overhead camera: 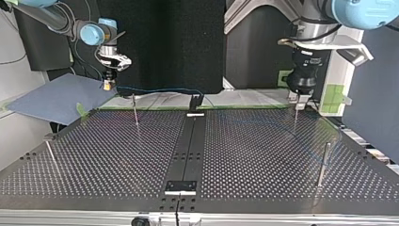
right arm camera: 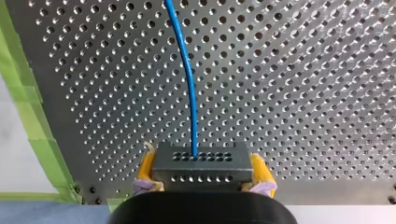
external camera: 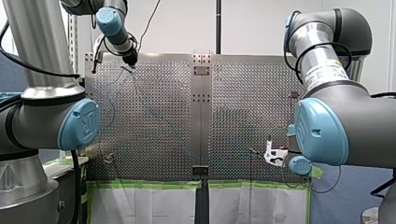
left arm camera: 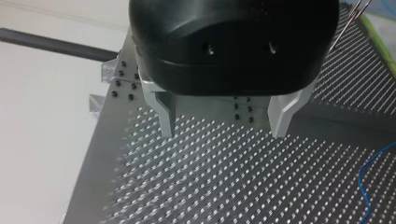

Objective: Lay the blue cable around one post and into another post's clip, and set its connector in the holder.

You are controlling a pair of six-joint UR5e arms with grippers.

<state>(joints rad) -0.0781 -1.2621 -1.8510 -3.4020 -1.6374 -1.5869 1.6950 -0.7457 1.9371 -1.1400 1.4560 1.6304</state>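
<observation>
In the right wrist view my right gripper [right arm camera: 203,175] is shut, its yellow pads [right arm camera: 145,169] clamping a grey connector block [right arm camera: 201,161]. The blue cable [right arm camera: 187,70] leaves the block and runs straight ahead over the perforated table. In the top view this gripper [overhead camera: 108,86] hangs at the far left edge, and the cable [overhead camera: 160,89] stretches from it toward the black holder [overhead camera: 195,101]. My left gripper [left arm camera: 224,133] stands open high above the plate with nothing between its metal fingers [left arm camera: 167,116]. It hovers at the top view's upper right.
Posts stand on the table: one near my right gripper [overhead camera: 135,110], one at the top view's left [overhead camera: 51,155], a thicker one at its right [overhead camera: 322,165]. Green tape [right arm camera: 28,116] lines the table edge. A loop of cable [left arm camera: 369,182] lies on the plate.
</observation>
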